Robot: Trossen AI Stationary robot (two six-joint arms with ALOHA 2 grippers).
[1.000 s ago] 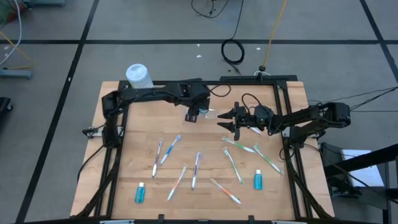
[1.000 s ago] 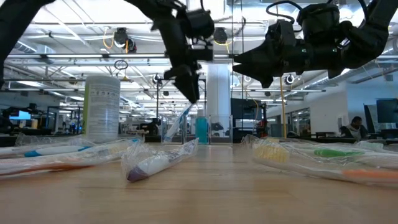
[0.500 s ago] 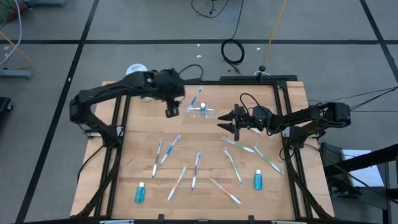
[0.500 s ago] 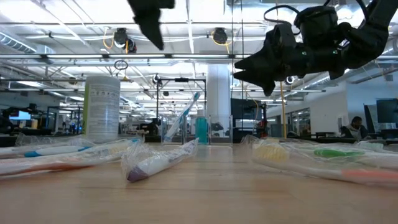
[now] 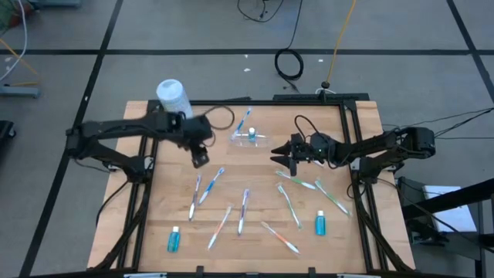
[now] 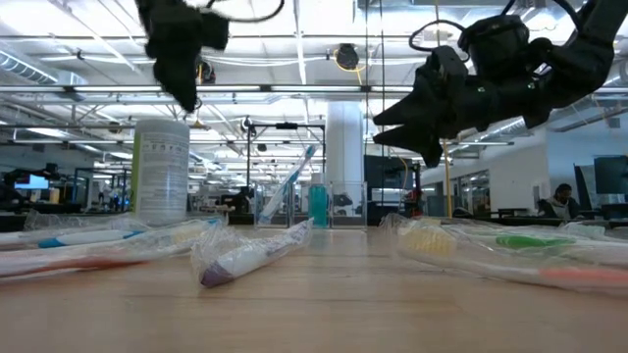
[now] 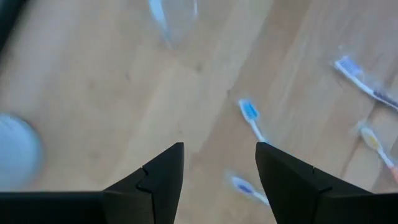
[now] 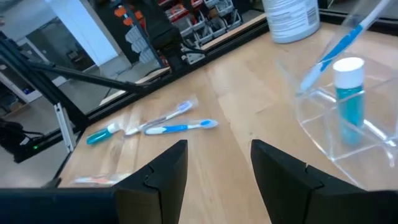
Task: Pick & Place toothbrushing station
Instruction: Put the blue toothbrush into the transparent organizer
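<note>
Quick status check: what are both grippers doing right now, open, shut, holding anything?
Left gripper: open, holding nothing, above the table.
Right gripper: open, holding nothing, near the clear holder.

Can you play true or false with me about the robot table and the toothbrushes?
1. The clear holder has a toothbrush and a small blue tube in it. True.
2. The left gripper is holding a toothbrush. False: its fingers are open and empty, above the table.
3. The white canister lies on its side. False: it stands upright at the table's back left corner.
4. The right gripper is open, hovering near the holder. True.
5. All toothbrushes are inside the holder. False: many lie loose on the table.
</note>
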